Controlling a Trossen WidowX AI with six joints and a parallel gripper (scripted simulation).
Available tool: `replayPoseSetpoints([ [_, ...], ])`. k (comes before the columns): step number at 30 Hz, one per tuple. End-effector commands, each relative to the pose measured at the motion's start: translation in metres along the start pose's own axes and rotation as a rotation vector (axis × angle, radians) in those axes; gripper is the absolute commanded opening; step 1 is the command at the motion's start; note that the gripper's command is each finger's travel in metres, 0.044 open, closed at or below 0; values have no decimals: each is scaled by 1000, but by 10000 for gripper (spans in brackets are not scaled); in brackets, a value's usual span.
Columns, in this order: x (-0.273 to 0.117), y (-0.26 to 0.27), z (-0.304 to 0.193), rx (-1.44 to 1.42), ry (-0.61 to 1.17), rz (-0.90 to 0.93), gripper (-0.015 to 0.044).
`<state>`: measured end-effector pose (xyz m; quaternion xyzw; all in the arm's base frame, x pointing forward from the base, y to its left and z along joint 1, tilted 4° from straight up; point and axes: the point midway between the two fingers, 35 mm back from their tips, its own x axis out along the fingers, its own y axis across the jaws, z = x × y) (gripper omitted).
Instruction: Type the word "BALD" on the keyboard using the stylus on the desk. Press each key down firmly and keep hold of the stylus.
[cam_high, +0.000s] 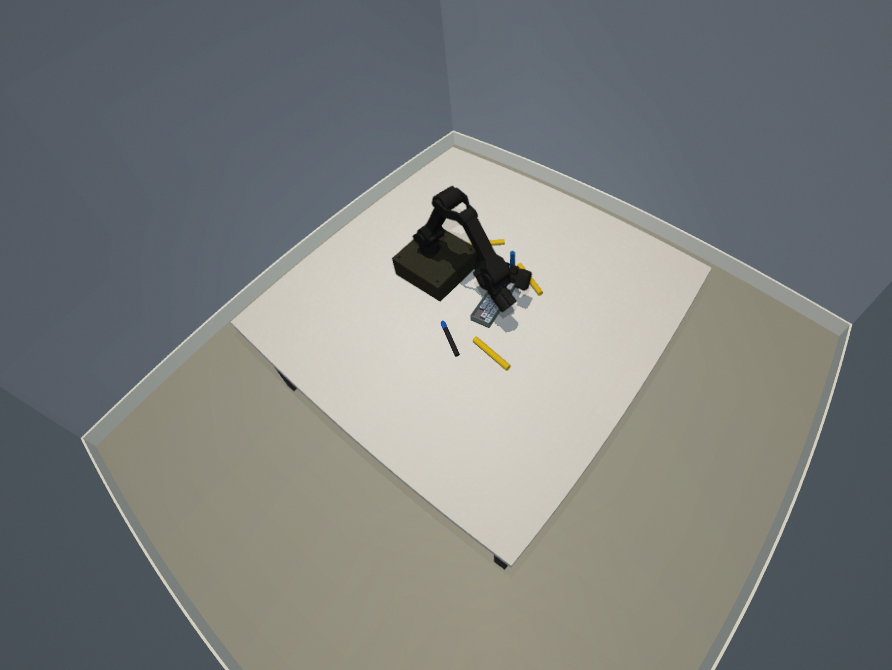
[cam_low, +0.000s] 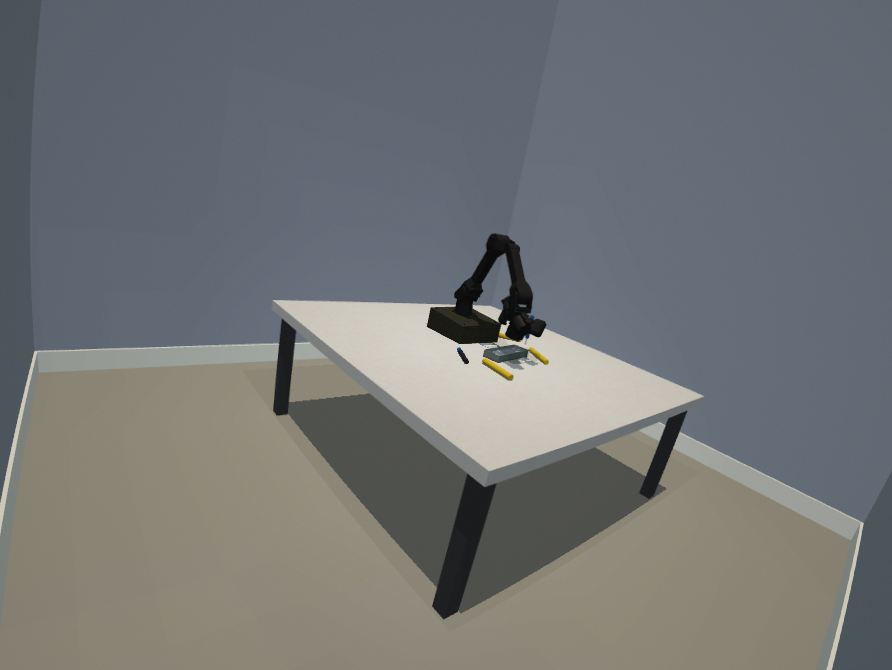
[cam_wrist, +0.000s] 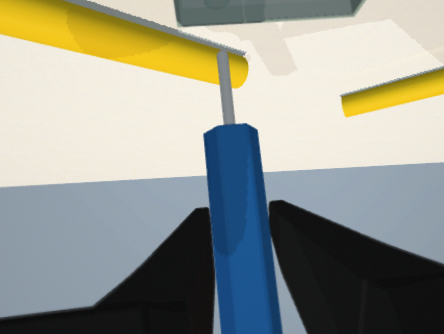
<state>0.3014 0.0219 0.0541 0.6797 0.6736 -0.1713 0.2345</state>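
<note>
The blue stylus (cam_high: 512, 257) (cam_wrist: 235, 175) has a thin grey tip. My gripper (cam_high: 513, 289) (cam_low: 527, 330) (cam_wrist: 239, 217) is shut on its blue body and holds it above the desk. The grey-green keyboard (cam_high: 480, 313) (cam_low: 504, 353) (cam_wrist: 300, 12) lies below the gripper. In the wrist view only the keyboard's near edge shows at the top, and no key letters are visible. The grey tip appears just short of that edge, in front of the end of a yellow stick. In the top view the arm and gripper hide part of the keyboard. Contact between tip and key cannot be seen.
A black pen with a blue end (cam_high: 451, 341) (cam_low: 462, 356) lies beside the keyboard. One yellow stick (cam_high: 491, 353) (cam_low: 497, 369) lies near it. Another yellow stick (cam_high: 535, 285) (cam_low: 538, 355) lies past the gripper. A third yellow stick (cam_high: 497, 242) lies by the arm's base (cam_high: 432, 266) (cam_low: 461, 326).
</note>
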Motion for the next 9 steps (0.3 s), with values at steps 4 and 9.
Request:
replayPoseSetpoints([
  [4,-1,0,-2,1,0,-1,81],
  [9,-1,0,-2,1,0,-1,81],
])
